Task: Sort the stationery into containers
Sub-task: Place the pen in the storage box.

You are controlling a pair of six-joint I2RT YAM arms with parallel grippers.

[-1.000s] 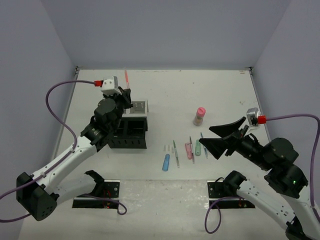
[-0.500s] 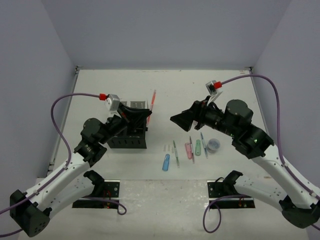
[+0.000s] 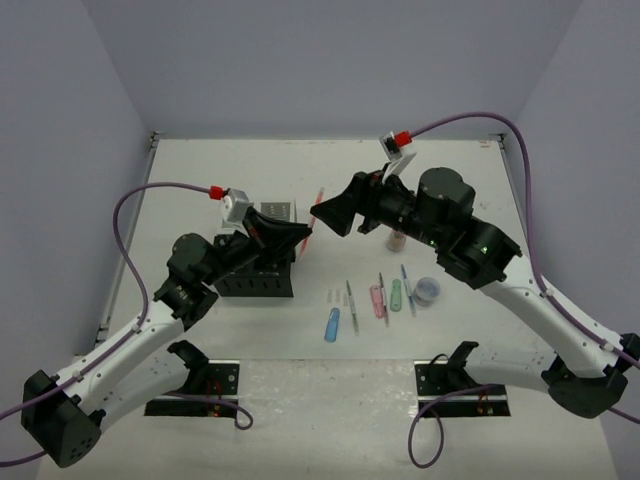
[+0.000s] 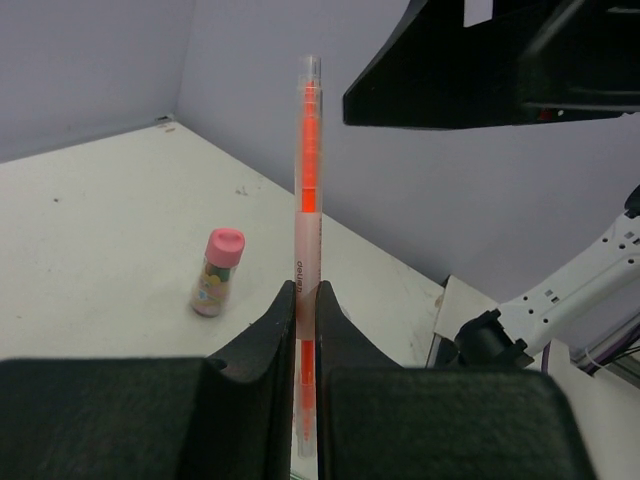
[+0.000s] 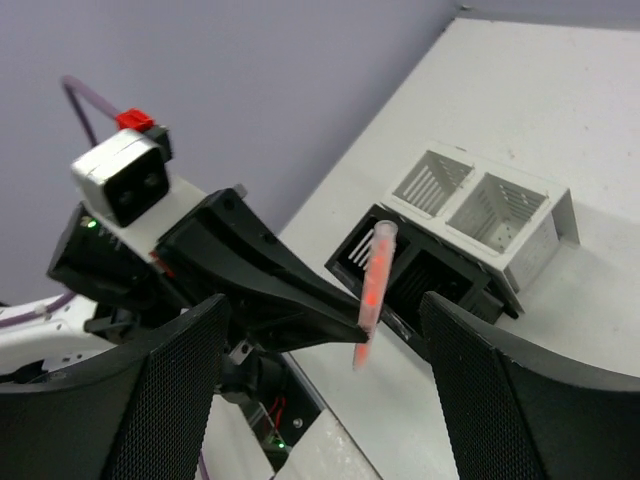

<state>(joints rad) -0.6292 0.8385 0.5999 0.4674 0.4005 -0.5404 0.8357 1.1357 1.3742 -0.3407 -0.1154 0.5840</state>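
Orange pen [image 4: 308, 200] clamped upright by left gripper [image 4: 306, 300], lifted above tabletop [image 3: 200, 180] near organiser [image 5: 480, 215], upper half left free; right gripper [image 5: 325, 320] spread wide, empty, close to that end, probably for a handover.

Left arm [image 3: 125, 338] and right arm [image 3: 548, 312]: white links, black joints, purple cables [image 3: 128, 212] with red plugs [image 3: 401, 136]; left tool [image 4: 305, 290] and right tool [image 3: 327, 215] black.

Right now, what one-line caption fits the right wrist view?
Left gripper holds an orange pen up to the open right gripper, desk organiser on the table behind.
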